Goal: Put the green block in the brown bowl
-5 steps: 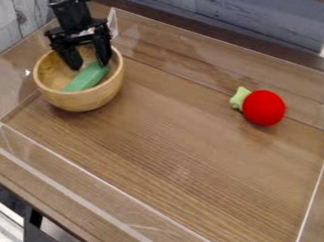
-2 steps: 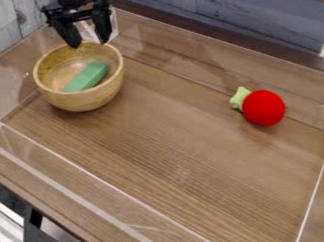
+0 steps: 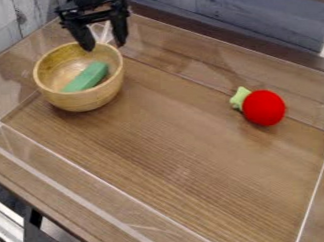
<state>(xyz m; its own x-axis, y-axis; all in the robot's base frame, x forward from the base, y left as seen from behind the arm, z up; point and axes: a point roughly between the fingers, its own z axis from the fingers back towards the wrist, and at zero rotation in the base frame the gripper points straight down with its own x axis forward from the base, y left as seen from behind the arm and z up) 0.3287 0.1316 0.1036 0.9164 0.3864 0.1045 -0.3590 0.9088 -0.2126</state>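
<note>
- Since a second ago, we see the hand [image 3: 95,35] has lifted up out of the brown bowl [image 3: 79,78] and drifted a little to the right, so it now hangs above the bowl's far rim instead of down among its contents.
- We find the green block [image 3: 84,77] lying flat inside the bowl, leaning against the inner wall, with nothing touching it.
- We judge the placing done: the block rests in the bowl and the release is complete.
- We see the hand's two dark fingers spread wide and pointing steeply downward, holding nothing.
- We note the red round toy [image 3: 265,106] sits well apart on the right of the table [image 3: 179,162], untouched.
</note>
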